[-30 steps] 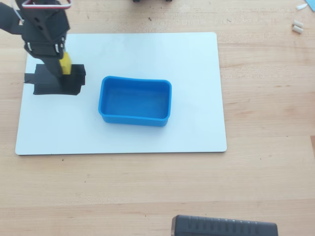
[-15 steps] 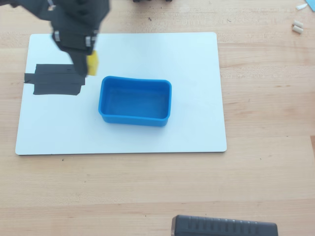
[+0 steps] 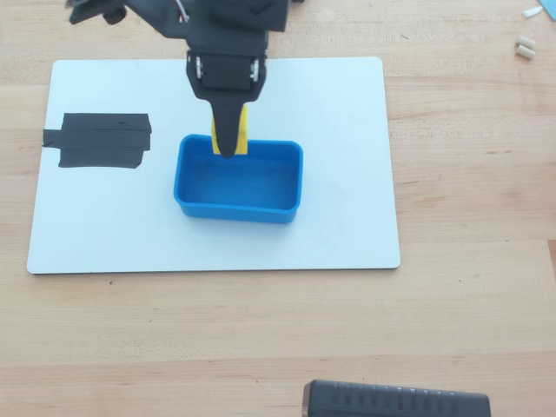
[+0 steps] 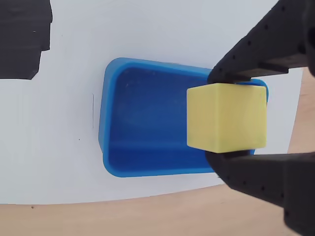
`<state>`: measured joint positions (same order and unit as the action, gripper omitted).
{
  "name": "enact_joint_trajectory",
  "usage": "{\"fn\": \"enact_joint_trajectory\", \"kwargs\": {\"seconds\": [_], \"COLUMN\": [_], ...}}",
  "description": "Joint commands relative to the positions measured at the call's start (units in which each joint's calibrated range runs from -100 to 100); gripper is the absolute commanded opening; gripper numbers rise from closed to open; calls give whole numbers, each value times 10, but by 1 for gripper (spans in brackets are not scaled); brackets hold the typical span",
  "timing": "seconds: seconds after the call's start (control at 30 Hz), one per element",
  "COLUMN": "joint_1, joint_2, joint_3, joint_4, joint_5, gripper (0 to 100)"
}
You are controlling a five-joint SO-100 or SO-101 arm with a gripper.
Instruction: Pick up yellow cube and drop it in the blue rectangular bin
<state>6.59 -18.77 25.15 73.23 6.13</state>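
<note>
Gripper (image 4: 229, 117) clamped on the yellow cube (image 4: 226, 117), one black finger on each side, cube lifted clear. Directly beneath: the blue rectangular bin (image 3: 240, 208), cube hanging over its upper rim in the overhead view. Under the bin, a white board (image 3: 339, 174) on a pale wooden table (image 3: 469, 287). Off to the gripper's left in the overhead view, black tape (image 3: 97, 140) stuck on the board. Near the bottom edge, a dark ribbed object (image 3: 395, 400).

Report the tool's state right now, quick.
Tool: closed on the yellow cube, holding it above the blue rectangular bin.
</note>
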Motion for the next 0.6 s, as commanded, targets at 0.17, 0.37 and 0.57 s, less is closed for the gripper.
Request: {"fn": "enact_joint_trajectory", "kwargs": {"seconds": [0.17, 0.37, 0.57], "joint_1": [4, 5, 3], "joint_2": [-85, -93, -98], "joint_3": [128, 181, 186], "joint_4": [-168, -224, -218], "joint_5": [0, 0, 1], "gripper": [5, 5, 24]}}
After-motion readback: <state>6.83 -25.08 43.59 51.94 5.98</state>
